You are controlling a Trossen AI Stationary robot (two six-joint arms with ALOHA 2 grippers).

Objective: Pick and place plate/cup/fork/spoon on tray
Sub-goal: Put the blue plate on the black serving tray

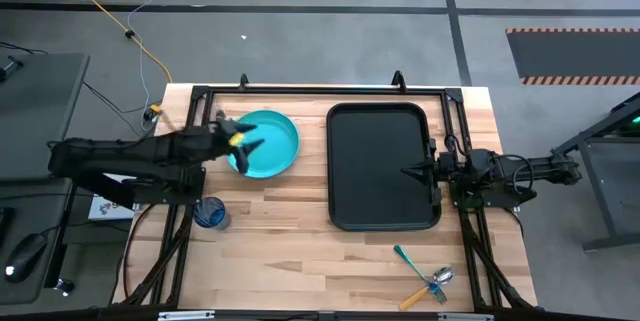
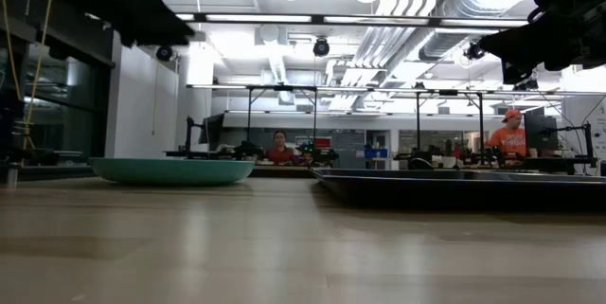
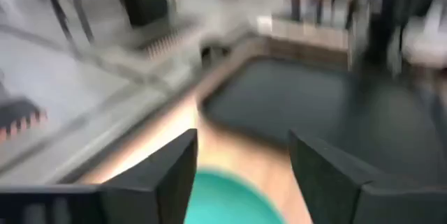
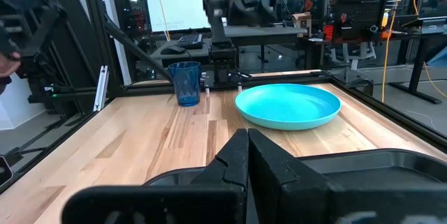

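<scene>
Left tool [image 1: 243, 139], fingers spread, hovered over the plate [image 1: 270, 146] beside the tray [image 1: 384, 165]; regrasping probably came next.

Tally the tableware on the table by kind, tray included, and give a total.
Plate: 1, turquoise, on the wood beside the tray
Cup: 1, dark blue, near the table's left edge
Tray: 1, black
Utensils: 2, crossed near the front edge; one has a teal handle, the other an orange handle
Total: 5
</scene>
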